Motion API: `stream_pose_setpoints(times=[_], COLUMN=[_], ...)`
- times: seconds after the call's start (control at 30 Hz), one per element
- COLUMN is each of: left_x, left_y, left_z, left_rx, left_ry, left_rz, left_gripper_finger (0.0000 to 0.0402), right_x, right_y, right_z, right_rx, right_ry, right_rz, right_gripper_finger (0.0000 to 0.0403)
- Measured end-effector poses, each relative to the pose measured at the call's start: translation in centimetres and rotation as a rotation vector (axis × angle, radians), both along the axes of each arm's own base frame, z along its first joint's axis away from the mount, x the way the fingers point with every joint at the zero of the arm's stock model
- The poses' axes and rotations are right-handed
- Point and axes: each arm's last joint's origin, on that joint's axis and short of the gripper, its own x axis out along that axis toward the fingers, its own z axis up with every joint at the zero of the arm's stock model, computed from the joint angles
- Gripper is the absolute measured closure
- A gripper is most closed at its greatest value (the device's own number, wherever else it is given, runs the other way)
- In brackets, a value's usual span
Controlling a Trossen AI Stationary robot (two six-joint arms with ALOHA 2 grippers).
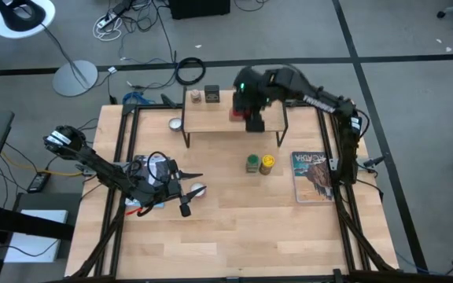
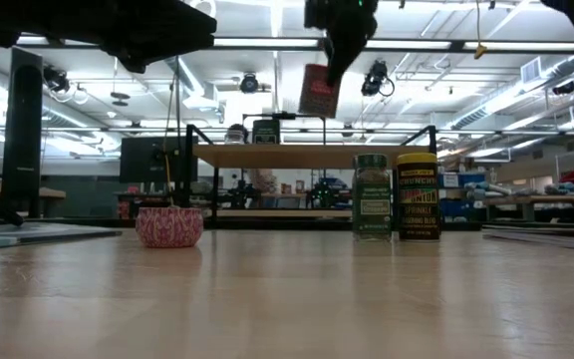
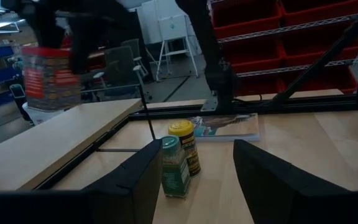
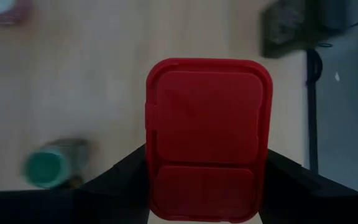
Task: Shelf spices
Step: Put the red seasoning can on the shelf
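My right gripper [image 1: 246, 106] hangs over the shelf [image 1: 234, 119], shut on the red boxy tin [image 2: 319, 90]. The shelf is a light-wood plank [image 2: 312, 155] on thin black legs. Its far left part carries the small brownish jar [image 1: 196, 97] and the black boxy tin [image 1: 212, 96]. The green-capped jar [image 1: 252, 163] and the yellow jar [image 1: 267, 163] stand side by side on the tabletop in front of the shelf. My left gripper [image 1: 189, 189] waits open at the table's left, pointing at the two jars [image 3: 174, 167] from a distance. My right gripper pinches the red tin between its two fingers, one finger [image 4: 126, 177] on each long side, just below the lid [image 4: 207, 124]. The fingers come from above, pointing down. The tin is lifted clear above the shelf plank and hangs slightly tilted [image 2: 319, 95].
A flat book [image 1: 313, 174] lies at the table's right. One small round disc [image 1: 176, 123] sits left of the shelf and another [image 1: 197, 189] by my left gripper. A pink ruffled cup [image 2: 168, 226] shows in the low view. Black frame rails [image 1: 124, 141] run along both table sides.
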Motion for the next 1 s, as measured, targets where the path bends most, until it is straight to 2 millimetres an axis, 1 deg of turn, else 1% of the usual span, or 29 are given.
stream_pose_setpoints(times=[0.1,0.2,0.27,0.4,0.53,0.73,1.0], left_x=[0.0,0.0,0.0,0.1,0.2,0.6,0.7], left_y=[0.0,0.0,0.0,0.2,0.6,1.4,2.1], left_z=[0.0,0.0,0.0,0.0,-0.2,-1.2,-1.9], left_rx=[0.004,0.022,0.026,0.026,0.03,0.004,-0.024], left_ry=[0.001,0.007,0.009,0.009,0.03,0.095,0.144], left_rz=[0.002,0.003,0.003,0.011,0.027,0.065,0.095], left_gripper_finger=[0.02,0.02,0.02,0.02,0.02,0.02,0.02], right_x=[-1.0,-1.7,-2.0,-2.0,-1.8,-0.8,-0.1], right_y=[-2.8,-5.1,-6.2,-7.9,-9.0,-9.7,-10.4], right_z=[0.1,0.4,0.5,-0.1,-1.0,-2.8,-3.9], right_rx=[-0.007,-0.018,-0.019,-0.002,0.021,0.036,0.031], right_ry=[-0.029,-0.077,-0.117,-0.147,-0.139,-0.099,-0.094], right_rz=[-0.012,-0.019,-0.009,0.007,0.024,0.049,0.066], right_gripper_finger=[0.0186,0.0186,0.0186,0.0186,0.0186,0.0186,0.0186])
